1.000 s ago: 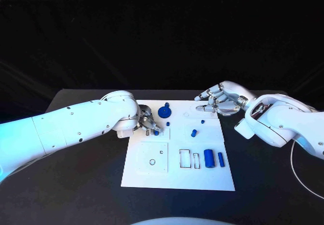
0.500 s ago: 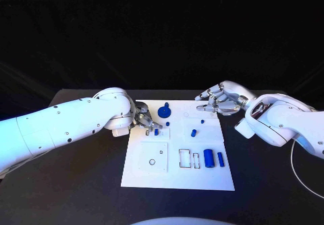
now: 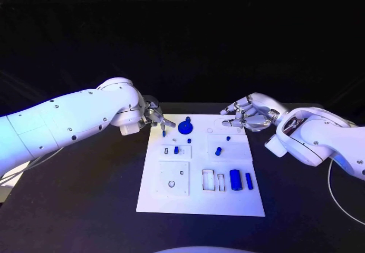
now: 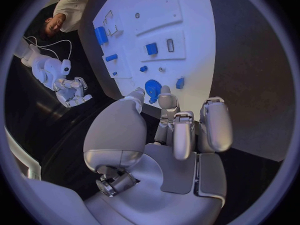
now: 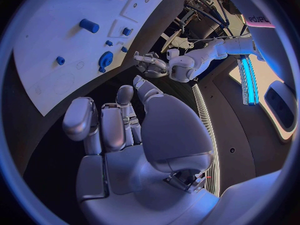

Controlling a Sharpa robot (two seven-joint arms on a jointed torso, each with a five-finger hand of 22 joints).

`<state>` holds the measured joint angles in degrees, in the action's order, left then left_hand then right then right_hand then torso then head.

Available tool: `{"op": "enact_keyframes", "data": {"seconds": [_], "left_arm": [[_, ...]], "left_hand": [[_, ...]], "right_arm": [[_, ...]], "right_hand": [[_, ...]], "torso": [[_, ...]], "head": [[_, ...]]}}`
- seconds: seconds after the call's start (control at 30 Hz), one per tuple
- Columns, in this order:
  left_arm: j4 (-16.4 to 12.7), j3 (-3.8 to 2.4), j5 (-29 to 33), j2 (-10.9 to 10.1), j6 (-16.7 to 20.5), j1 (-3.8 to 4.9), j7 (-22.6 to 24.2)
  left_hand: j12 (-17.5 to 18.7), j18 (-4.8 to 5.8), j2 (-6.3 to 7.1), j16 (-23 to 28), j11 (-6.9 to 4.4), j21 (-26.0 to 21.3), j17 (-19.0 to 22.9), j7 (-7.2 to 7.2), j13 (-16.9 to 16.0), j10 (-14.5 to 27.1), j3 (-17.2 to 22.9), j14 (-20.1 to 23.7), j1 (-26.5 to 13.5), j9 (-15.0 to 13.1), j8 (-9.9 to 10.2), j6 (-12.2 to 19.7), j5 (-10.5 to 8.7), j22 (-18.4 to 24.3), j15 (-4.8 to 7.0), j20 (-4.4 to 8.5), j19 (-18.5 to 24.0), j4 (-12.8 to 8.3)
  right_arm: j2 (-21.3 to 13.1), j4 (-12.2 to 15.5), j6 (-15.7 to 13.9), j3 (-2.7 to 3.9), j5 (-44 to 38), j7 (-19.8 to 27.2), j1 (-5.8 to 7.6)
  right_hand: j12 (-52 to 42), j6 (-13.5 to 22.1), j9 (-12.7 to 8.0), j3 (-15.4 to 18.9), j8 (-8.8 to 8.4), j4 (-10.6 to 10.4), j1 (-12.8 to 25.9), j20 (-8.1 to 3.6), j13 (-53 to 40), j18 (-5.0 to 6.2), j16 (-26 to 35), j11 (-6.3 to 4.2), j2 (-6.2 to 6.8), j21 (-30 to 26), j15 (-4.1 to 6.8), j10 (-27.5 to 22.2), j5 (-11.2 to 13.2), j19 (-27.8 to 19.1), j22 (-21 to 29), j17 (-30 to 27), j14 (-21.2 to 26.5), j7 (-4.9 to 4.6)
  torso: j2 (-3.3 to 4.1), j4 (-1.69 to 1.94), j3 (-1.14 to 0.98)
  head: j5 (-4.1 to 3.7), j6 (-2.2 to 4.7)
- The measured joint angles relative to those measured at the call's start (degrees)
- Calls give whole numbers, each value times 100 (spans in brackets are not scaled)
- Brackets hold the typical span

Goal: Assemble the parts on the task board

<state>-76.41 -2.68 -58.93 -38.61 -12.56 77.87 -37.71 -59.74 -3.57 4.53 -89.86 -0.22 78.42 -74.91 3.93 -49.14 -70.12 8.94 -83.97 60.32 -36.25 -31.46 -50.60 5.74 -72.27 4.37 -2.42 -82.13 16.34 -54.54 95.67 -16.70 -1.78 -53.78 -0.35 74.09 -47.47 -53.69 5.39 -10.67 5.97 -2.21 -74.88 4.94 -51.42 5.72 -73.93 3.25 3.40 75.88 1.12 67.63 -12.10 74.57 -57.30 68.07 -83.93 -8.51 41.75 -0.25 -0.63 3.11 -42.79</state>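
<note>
Since the earlier pictures the left arm has lifted and swung away from the small blue block (image 3: 175, 150) it was working at, and the left robot hand (image 3: 154, 118) now sits by the far-left corner of the task board (image 3: 201, 203), beside the blue gear (image 3: 186, 126). The black worktop (image 3: 91, 200) carries the white board in its middle.

The left wrist view shows this robot hand's fingers (image 4: 177, 135) loosely curled with nothing between them; a small blue piece (image 4: 180, 83) lies on the board just past the fingertips, apart from them. The right robot hand (image 3: 247, 116) hovers at the board's far-right corner, fingers partly curled and empty, as it was before.

On the board, largest first: the blue cylinder (image 3: 236, 178) with a slimmer blue bar (image 3: 249, 180) beside it, both lying near the empty rectangular slots (image 3: 208, 178); the gear at the far edge; a short blue peg (image 3: 218, 150) mid-board; the small block seated in its recess.

By the look of it, one placement is finished and the left robot hand is between parts. The next move probably calls for closing on a loose piece, likely the small one by the gear, which needs a fine pinch without nudging the gear.
</note>
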Motion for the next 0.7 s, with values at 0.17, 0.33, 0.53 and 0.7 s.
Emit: {"op": "enact_keyframes", "data": {"seconds": [0.17,0.33,0.53,0.7], "left_arm": [[614,8,2,294,-125,51,16],[1154,36,2,559,-232,59,52],[1613,105,-1,823,-358,63,116],[1810,160,-5,955,-483,59,163]], "left_hand": [[5,1,-37,0,1,-10,0,5,47,1,-32,0,37,50,21,5,0,37,-40,5,36,1],[5,1,-69,0,0,-10,0,5,37,1,-47,0,69,74,21,5,0,38,-40,5,36,16],[-19,0,-101,0,0,-10,0,5,-22,1,-97,0,101,104,21,-59,0,1,-40,5,36,12],[-79,1,-138,0,-21,-10,0,-44,-61,-21,-166,0,138,121,15,-153,0,-35,-40,5,35,23]], "right_arm": [[16,-15,2,-2,2,0,-1],[36,-27,5,-3,3,0,-1],[53,-33,9,-5,4,0,-2],[64,-36,14,-5,5,0,-3]], "right_hand": [[0,0,0,0,0,0,0,0,0,0,0,0,0,0,0,0,0,0,0,0,0,0],[0,0,0,0,0,0,0,0,0,0,0,0,0,-24,0,0,0,0,0,0,0,0],[0,0,-1,0,0,0,0,0,0,0,0,0,0,-24,0,0,0,0,0,1,0,0],[0,0,-1,0,0,0,0,0,0,0,0,0,0,-24,0,1,0,0,-1,1,0,0]], "torso": [[3,-4,-1],[8,-9,-1],[11,-10,0],[13,-12,0]], "head": [[-1,26],[-1,53],[13,65],[14,49]]}}
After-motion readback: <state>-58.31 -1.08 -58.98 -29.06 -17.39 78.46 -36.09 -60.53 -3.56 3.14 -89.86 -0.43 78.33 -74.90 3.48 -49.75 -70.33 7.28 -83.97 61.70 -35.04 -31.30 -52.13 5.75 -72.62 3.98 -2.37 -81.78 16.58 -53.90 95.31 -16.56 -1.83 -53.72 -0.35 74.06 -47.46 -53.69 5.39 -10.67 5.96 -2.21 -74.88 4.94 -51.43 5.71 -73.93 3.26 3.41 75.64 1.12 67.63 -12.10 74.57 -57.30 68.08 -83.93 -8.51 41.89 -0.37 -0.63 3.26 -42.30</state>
